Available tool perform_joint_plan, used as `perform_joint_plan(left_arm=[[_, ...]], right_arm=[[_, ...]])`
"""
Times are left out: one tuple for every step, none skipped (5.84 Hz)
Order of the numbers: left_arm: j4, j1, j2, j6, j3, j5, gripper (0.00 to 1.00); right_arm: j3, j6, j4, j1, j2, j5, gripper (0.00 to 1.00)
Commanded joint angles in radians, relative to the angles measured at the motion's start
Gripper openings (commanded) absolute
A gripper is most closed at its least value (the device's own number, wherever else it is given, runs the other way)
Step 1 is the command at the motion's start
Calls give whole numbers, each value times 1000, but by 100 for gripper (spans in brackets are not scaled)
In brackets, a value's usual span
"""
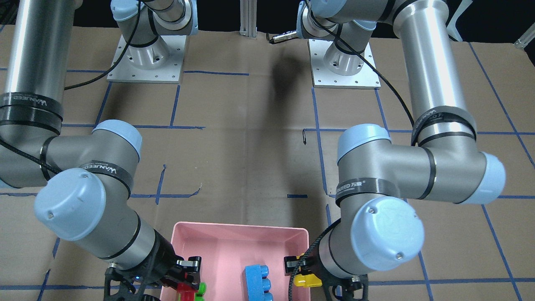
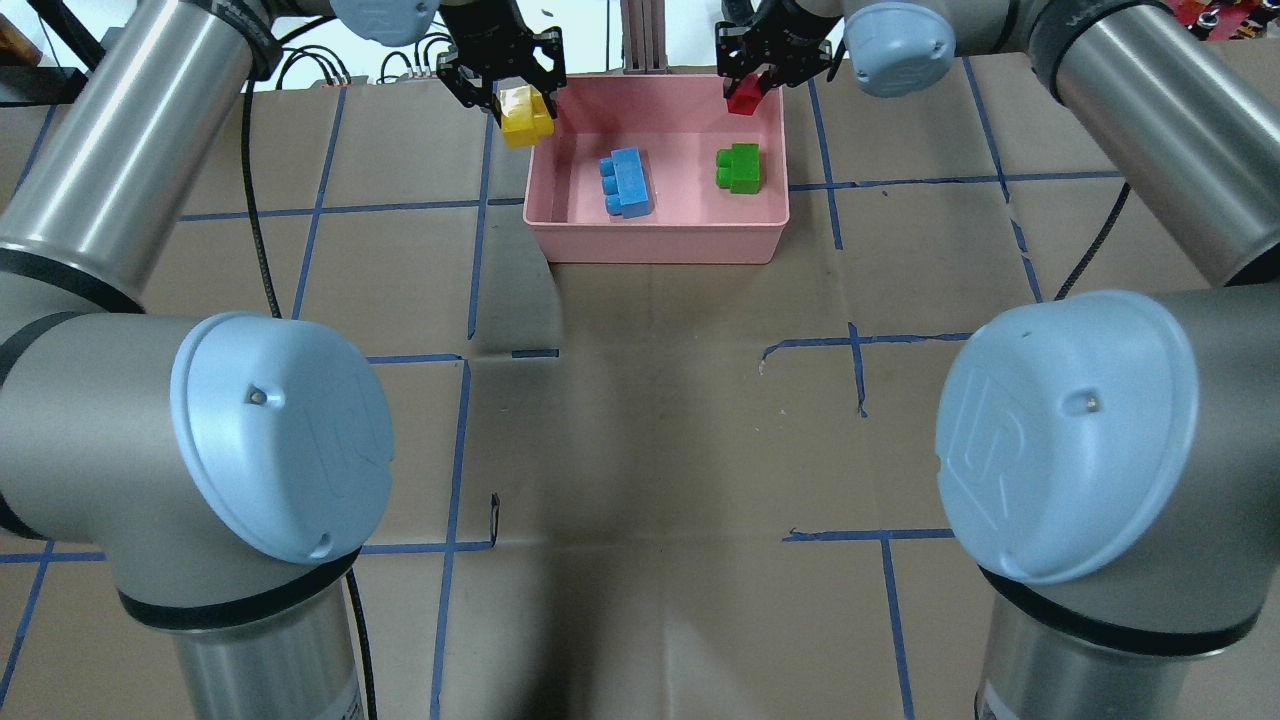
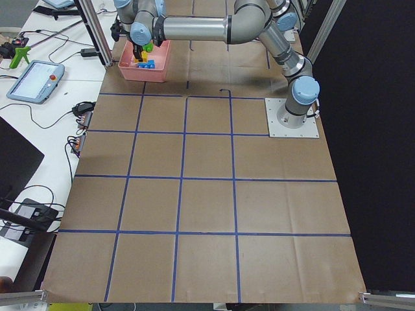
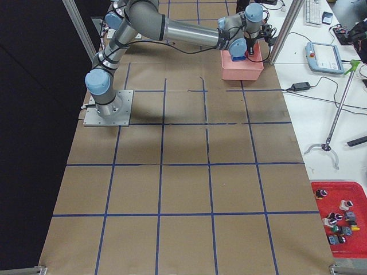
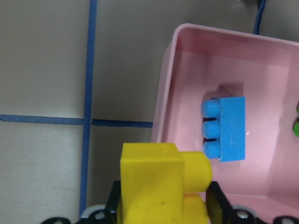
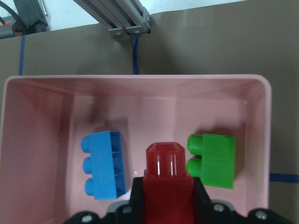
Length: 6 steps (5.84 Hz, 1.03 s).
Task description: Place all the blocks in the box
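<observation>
The pink box (image 2: pixel 655 245) sits at the table's far middle. The light-blue block (image 2: pixel 627 182) and the green block (image 2: pixel 740 167) lie inside it. My left gripper (image 2: pixel 522 105) is shut on the yellow block (image 2: pixel 527 118) and holds it above the box's far left corner, over the rim. My right gripper (image 2: pixel 747 92) is shut on the small red block (image 2: pixel 744 99) above the box's far right part. The left wrist view shows the yellow block (image 5: pixel 159 186) beside the box wall (image 5: pixel 163 93). The right wrist view shows the red block (image 6: pixel 167 170) over the box floor, between the blue (image 6: pixel 103 163) and green (image 6: pixel 212 158) blocks.
The table is brown cardboard with a blue tape grid (image 2: pixel 460 440). An aluminium post (image 2: pixel 643 40) stands just behind the box. Both arm bases (image 1: pixel 342 62) are bolted at the robot's side. Operator desks with a teach pendant (image 3: pixel 35 81) flank the far edge.
</observation>
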State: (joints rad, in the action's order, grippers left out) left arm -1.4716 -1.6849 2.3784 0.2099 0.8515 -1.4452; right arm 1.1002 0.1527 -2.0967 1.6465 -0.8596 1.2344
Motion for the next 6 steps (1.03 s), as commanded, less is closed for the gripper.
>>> perform_joint_plan(left_arm=[[25, -38, 24, 74, 1, 5, 24], [75, -39, 22, 74, 14, 0, 68], [83, -39, 15, 123, 14, 0, 98], [80, -38, -2, 147, 12, -3, 99], [68, -26, -25, 146, 12, -4, 100], [32, 3, -69, 135, 24, -7, 100]], right_arm=[[-7, 74, -48, 10, 11, -70, 100], [15, 59, -45, 3, 2, -58, 100], [18, 36, -25, -23, -5, -55, 100], [20, -79, 40, -69, -13, -21, 100], [20, -258, 172, -103, -36, 99, 100], [20, -328, 247, -126, -64, 178, 100]])
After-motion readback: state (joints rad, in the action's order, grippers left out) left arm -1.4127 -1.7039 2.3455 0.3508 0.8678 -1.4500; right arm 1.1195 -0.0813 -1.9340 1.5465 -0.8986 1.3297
